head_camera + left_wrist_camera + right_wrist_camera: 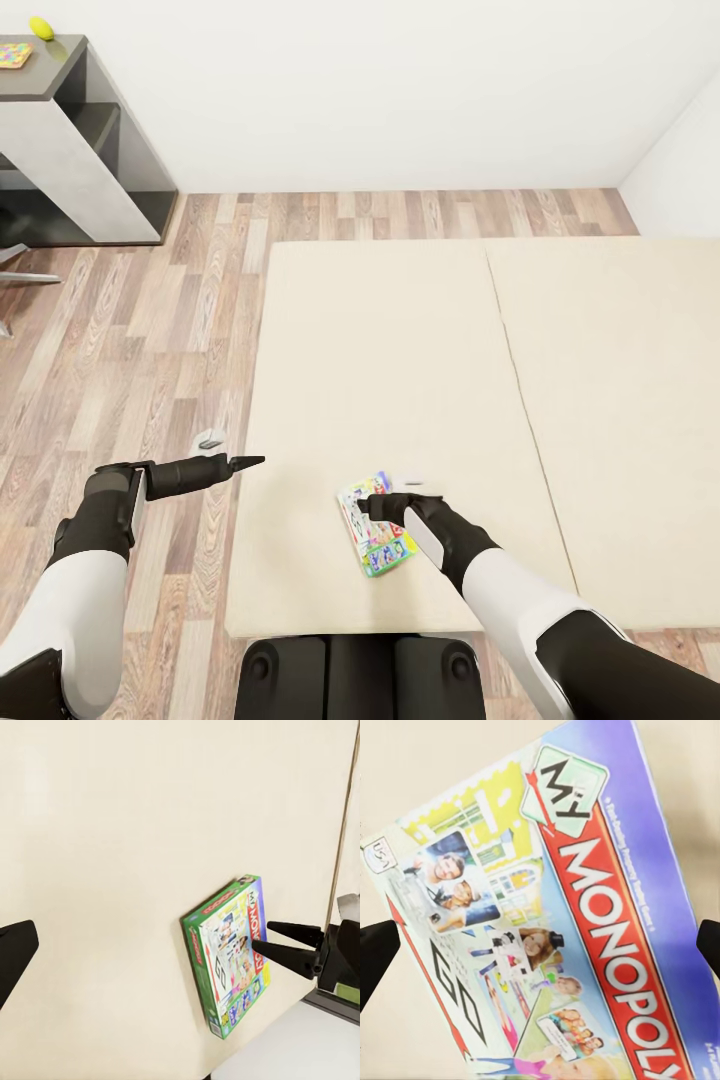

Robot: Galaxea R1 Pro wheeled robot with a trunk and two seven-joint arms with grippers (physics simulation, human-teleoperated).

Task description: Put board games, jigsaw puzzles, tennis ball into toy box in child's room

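The flat, stiff, green-edged printed cardboard Monopoly box (547, 915), lying near the beige mattress's (400, 330) front edge, is being straddled by the wide-open right gripper (372, 503), its thin, probably light edges being judged best grasped.

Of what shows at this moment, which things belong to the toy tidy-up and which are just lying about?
Part of the job:
- Monopoly board game on the bed, right gripper open above it
- jigsaw puzzle on the table
- tennis ball on the table

Just lying about:
- small pale object on the wood floor, too small to identify
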